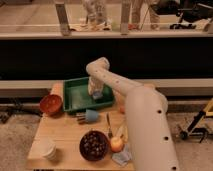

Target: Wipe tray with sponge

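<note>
Pincer [96, 93] clamped on sponge [99, 96] inside green tray [72, 98] on wooden table [60, 139], speckled floor [14, 146] around.

A light wooden desk [60, 145] stands on a speckled grey floor [15, 145]. Behind its far edge runs a pale ledge [30, 86], then a broad black wall band [50, 60]. Above, grey posts [62, 17] hold glass panels (brighter floor lies beyond). The gripper [96, 93] is low over the desk's far middle.

The white arm [145, 115] stretches forward, elbow bent, its gripper [96, 93] pointing down, left of centre.
</note>
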`<state>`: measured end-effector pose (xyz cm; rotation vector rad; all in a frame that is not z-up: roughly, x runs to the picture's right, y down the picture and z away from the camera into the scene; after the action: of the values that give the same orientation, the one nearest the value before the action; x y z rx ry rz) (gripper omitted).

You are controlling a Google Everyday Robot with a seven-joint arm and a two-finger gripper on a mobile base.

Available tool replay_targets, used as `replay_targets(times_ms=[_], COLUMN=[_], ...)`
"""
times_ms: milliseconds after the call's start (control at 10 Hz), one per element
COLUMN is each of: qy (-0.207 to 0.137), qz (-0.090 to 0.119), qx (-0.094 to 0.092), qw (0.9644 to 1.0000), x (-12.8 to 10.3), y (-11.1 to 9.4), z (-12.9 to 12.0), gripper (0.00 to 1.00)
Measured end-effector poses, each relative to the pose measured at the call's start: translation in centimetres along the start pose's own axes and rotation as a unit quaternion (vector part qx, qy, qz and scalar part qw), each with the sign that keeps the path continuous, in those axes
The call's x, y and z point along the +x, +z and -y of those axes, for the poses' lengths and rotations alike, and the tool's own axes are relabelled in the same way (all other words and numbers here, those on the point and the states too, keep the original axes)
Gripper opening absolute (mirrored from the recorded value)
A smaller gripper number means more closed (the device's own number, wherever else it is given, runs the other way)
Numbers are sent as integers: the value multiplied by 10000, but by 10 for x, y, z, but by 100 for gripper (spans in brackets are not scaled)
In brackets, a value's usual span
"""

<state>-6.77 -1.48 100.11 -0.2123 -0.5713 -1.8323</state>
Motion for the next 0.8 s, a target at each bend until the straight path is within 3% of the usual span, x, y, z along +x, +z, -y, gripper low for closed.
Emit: replay_targets(times_ms=[200,400,600,800], qy=[-3,-238,-669,-1145], qz=[49,109,168,215], qx=[82,239,436,422], qw=[10000,9994,9967,9923], x=[21,31,25,6], y=[18,25,23,16], z=[12,44,81,108], gripper=[0,0,0,0])
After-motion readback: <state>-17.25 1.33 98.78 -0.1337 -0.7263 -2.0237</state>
